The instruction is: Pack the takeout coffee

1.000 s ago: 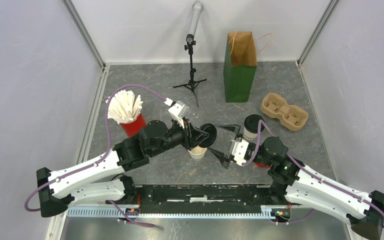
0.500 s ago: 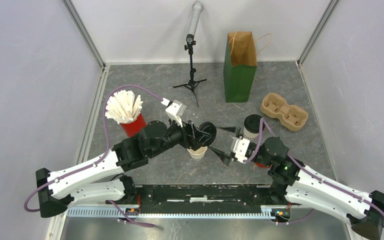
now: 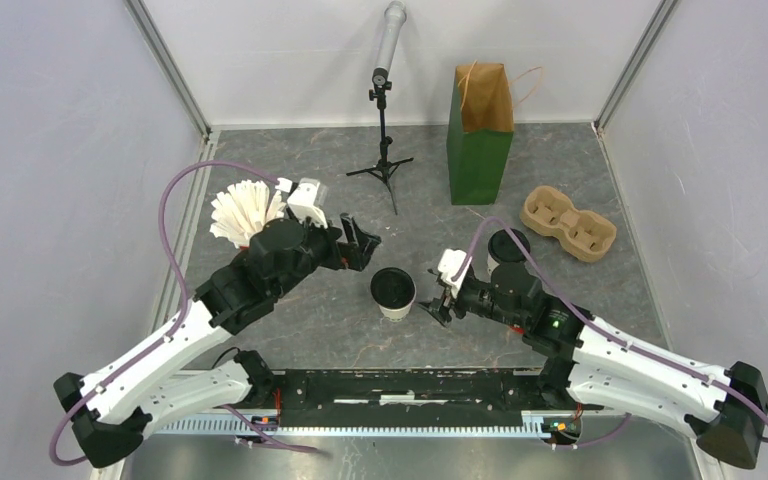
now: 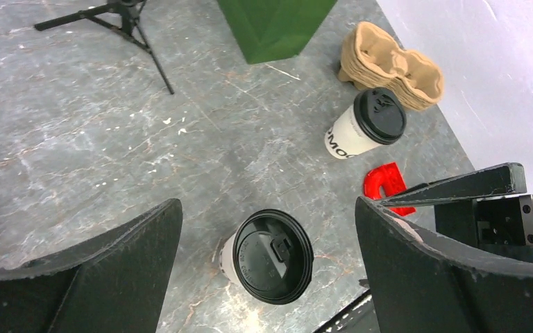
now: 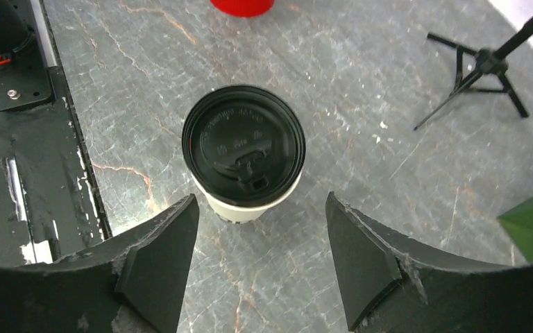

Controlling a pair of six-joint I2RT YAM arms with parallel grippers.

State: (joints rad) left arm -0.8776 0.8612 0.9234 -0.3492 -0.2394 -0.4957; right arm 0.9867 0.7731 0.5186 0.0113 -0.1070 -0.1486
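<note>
Coffee cup [image 3: 393,291]: is standing upright near the middle of the grey table [image 3: 335,325], its black lid [image 5: 243,145] on, between the two grippers and touching neither.
Left gripper [image 3: 362,241]: is hovering just left of the coffee cup and a little farther back, fingers spread wide, gripping nothing.
Right gripper [image 5: 261,200]: is pointing at the coffee cup from its right, fingers parted wide with the cup showing between them in the wrist view, clear of its sides and holding nothing.
Printed cup [image 4: 364,125]: is standing upright with a black lid on, right of the coffee cup and near the cup carrier.
Green bag [image 3: 480,140]: is standing open at the far side, right of centre.
Cup carrier [image 3: 568,222]: is lying right of the green bag, near the right wall.
Red cup [image 5: 243,5]: is holding white sticks [image 3: 243,212] at the left, largely hidden behind the left arm.
Tripod [image 3: 385,165]: is standing at the far middle, left of the green bag.
</note>
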